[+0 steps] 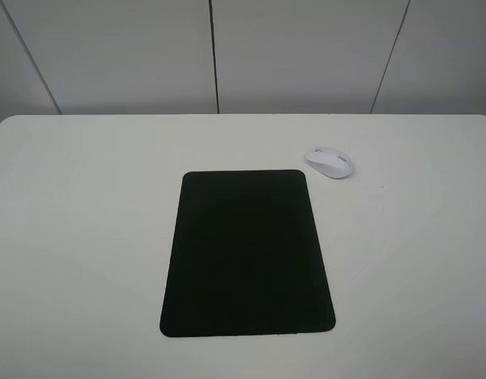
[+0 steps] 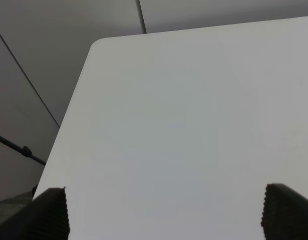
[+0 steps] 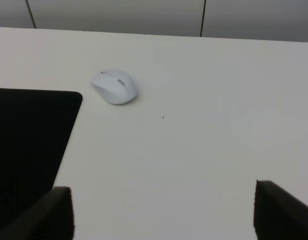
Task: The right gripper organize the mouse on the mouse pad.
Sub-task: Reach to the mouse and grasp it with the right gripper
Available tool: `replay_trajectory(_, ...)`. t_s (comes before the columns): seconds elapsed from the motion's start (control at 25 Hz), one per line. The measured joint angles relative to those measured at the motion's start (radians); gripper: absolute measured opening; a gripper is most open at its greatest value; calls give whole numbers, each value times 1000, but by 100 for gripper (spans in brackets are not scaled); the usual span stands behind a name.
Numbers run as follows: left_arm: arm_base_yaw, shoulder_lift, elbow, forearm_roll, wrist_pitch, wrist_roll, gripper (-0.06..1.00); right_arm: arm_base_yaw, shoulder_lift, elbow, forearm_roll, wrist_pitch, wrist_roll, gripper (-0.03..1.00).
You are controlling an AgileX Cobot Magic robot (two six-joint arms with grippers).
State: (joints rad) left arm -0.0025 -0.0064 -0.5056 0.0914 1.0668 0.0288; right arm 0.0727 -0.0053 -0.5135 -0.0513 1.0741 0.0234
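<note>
Mouse (image 3: pixel 114 86) lies on the bare bench (image 3: pixel 219 125) ahead of the right pincer (image 3: pixel 164 210) and well apart from it. That pincer is spread wide: only its two dark fingers (image 3: pixel 58 212) show, one at each lower corner of the right wrist view, with nothing held between them. The left pincer (image 2: pixel 166 212) is spread just as wide and holds nothing; its ribbed fingers (image 2: pixel 49 216) are cut off in the same way.

Only the wrist views show the pincers. The left wrist view takes in a rounded bench corner, plain white surface, grey wall panels (image 2: pixel 68 45) and a thin dark rod (image 2: pixel 18 148) below the bench edge, but neither mouse nor pad. The right wrist view shows the mouse and one rounded corner of the mouse pad (image 3: pixel 28 145), the rest running out of frame. The high view shows the whole pad, a matte black rectangle lying lengthwise toward the camera in the middle of the bench.

There the mouse sits just beyond the pad's far right corner, near it but not touching, wholly off the black surface. It is a small white oval with a grey scroll wheel and a small grey mark on its back; what the mark reads is too small to tell. A tiny dark speck (image 3: pixel 163 118) lies on the bench near it.
</note>
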Motion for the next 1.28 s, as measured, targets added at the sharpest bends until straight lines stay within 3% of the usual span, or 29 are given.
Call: replay_trajectory(1.28,0,0,0,0,0,0,79,0,0,0,0,0,0,72)
